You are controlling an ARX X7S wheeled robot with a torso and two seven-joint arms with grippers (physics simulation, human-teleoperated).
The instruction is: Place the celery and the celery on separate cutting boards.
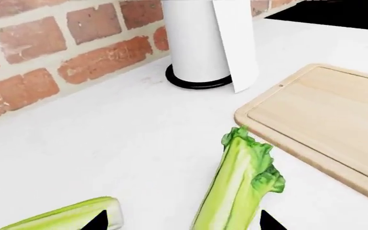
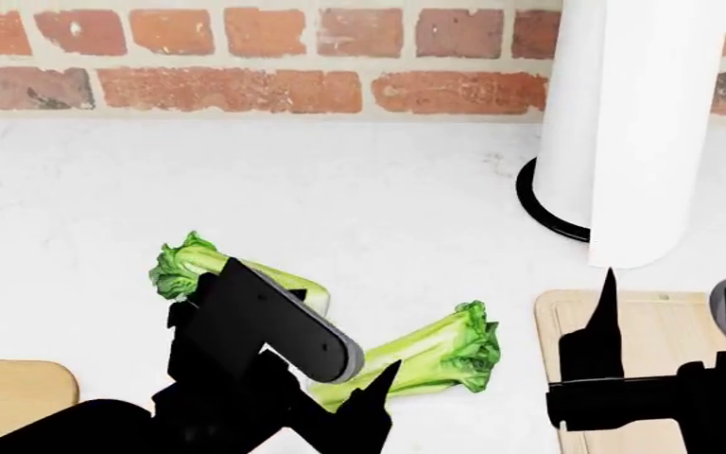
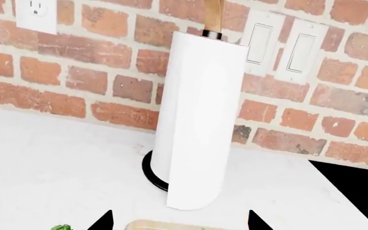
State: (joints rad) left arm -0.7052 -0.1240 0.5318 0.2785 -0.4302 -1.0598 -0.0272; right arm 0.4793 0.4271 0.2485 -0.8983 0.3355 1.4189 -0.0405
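Note:
Two celery bunches lie on the white counter. One celery (image 2: pixel 433 355) points its leafy top toward the pale cutting board (image 2: pixel 647 317); in the left wrist view it (image 1: pixel 238 187) lies between my open fingertips. The other celery (image 2: pixel 193 265) lies further left, partly hidden under my left arm; its cut end (image 1: pixel 69 215) shows beside one fingertip. My left gripper (image 2: pixel 337 378) (image 1: pixel 184 223) is open, low over the first celery's stalk end. My right gripper (image 2: pixel 684 312) (image 3: pixel 178 221) is open and empty above the pale board's (image 3: pixel 171 224) (image 1: pixel 325 120) far edge. The tan board's corner (image 2: pixel 10 388) shows at the near left.
A tall white paper towel roll (image 2: pixel 628 123) (image 3: pixel 197 120) (image 1: pixel 203 38) on a black base stands behind the pale board. A brick wall (image 2: pixel 275 57) with an outlet and switches runs along the counter's back. A black gap (image 3: pixel 356 191) opens past the counter's right end.

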